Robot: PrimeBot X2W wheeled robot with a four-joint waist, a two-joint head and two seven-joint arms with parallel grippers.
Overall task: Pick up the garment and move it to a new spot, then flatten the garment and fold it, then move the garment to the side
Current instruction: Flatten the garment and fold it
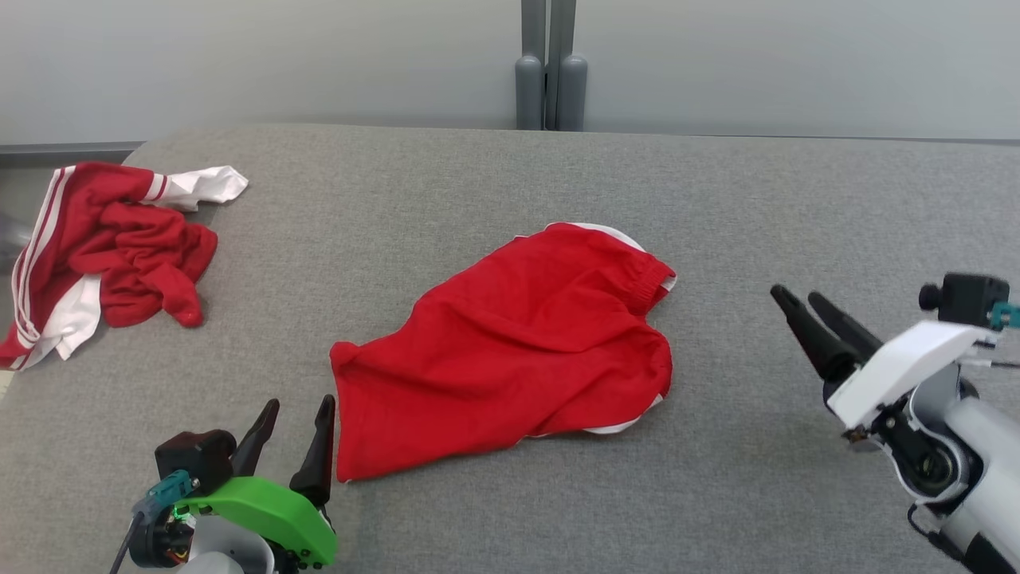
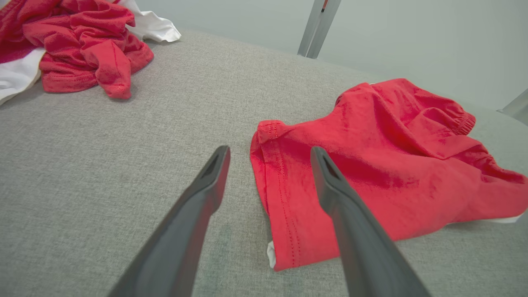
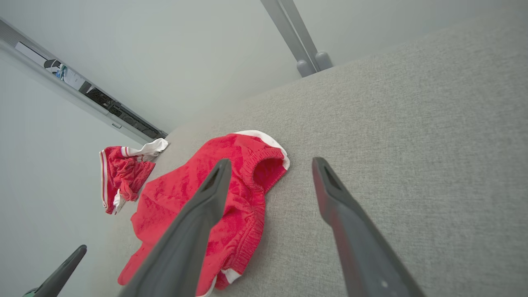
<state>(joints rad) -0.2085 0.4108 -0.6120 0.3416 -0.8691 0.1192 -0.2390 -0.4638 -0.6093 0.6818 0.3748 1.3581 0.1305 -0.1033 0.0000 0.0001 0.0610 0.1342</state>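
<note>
The garment is a pair of red shorts with white trim, lying loosely spread in the middle of the grey table. It also appears as the garment and the garment in the wrist views. My left gripper stands open at the lower left, its fingers just beside the garment's near hem corner, holding nothing. My right gripper hangs open above the table, well to the right of the garment, and is empty. In the wrist views the left gripper and right gripper both show spread fingers.
A second crumpled red and white garment lies at the table's far left edge, also visible as that pile in the left wrist view. A grey post rises behind the table against a pale wall. Bare cloth surface extends right of the shorts.
</note>
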